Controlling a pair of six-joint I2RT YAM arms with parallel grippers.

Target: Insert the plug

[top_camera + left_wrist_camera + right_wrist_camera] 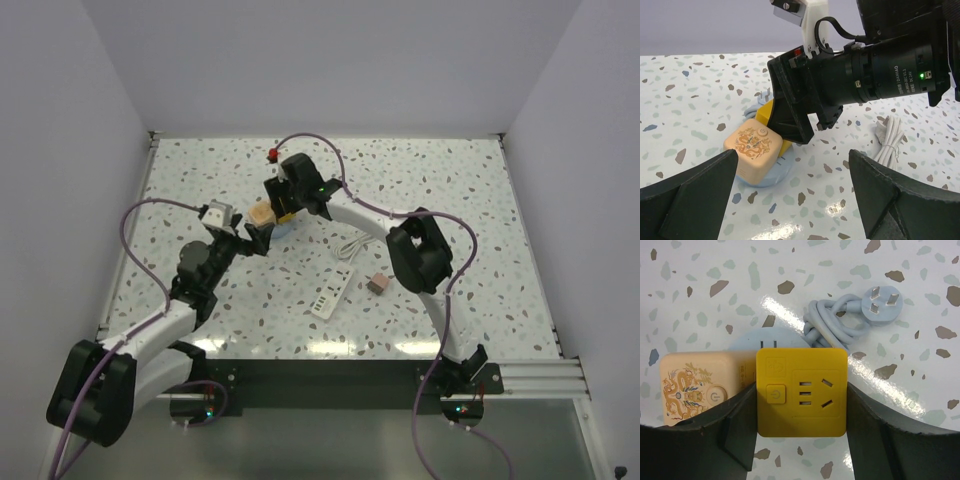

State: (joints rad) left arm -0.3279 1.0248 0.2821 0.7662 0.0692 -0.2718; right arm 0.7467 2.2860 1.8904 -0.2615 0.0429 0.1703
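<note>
The dusty-pink plug [378, 284] lies on the table by my right forearm, with no gripper near it. The power strip's thin white cord [350, 247] is coiled behind it and also shows in the left wrist view [890, 137]. My right gripper [283, 205] is shut on the yellow cube [801, 390], one finger on each side, with the socket face up. The peach cube [695, 387] stands touching the yellow cube's left side. Both sit on a pale blue round base [762, 172]. My left gripper [795, 200] is open and empty, over the table just in front of the peach cube [751, 149].
A white power strip [330, 298] lies near the front, left of the pink plug. A grey-blue cord with a three-pin plug [881, 300] lies behind the blue base. A small red object [272, 154] sits on my right gripper. White walls enclose the table.
</note>
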